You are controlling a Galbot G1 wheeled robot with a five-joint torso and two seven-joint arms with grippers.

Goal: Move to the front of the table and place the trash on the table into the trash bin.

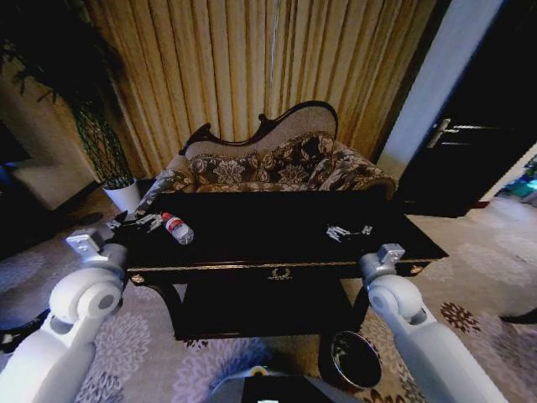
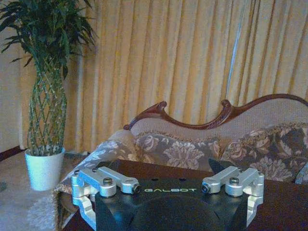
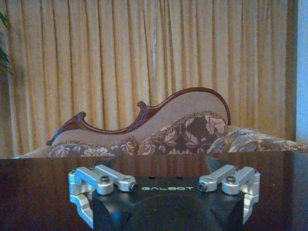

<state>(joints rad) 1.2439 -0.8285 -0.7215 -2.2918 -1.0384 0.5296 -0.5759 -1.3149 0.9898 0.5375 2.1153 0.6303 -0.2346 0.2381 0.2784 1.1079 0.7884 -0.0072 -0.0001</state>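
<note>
The dark glossy table (image 1: 252, 252) with gold trim stands right in front of me. A clear plastic bottle (image 1: 177, 227) with a red cap lies on its left part. The round trash bin (image 1: 356, 359) stands on the carpet at the table's front right, by my right arm (image 1: 394, 285). My left arm (image 1: 88, 277) is raised at the table's left front corner. The left gripper (image 2: 168, 179) and the right gripper (image 3: 166, 177) both hover over the tabletop, open and holding nothing.
A carved floral sofa (image 1: 277, 164) stands behind the table against gold curtains. A tall plant in a white pot (image 1: 124, 195) is at the back left. A dark door (image 1: 478, 143) is at the right. Patterned carpet lies around the table.
</note>
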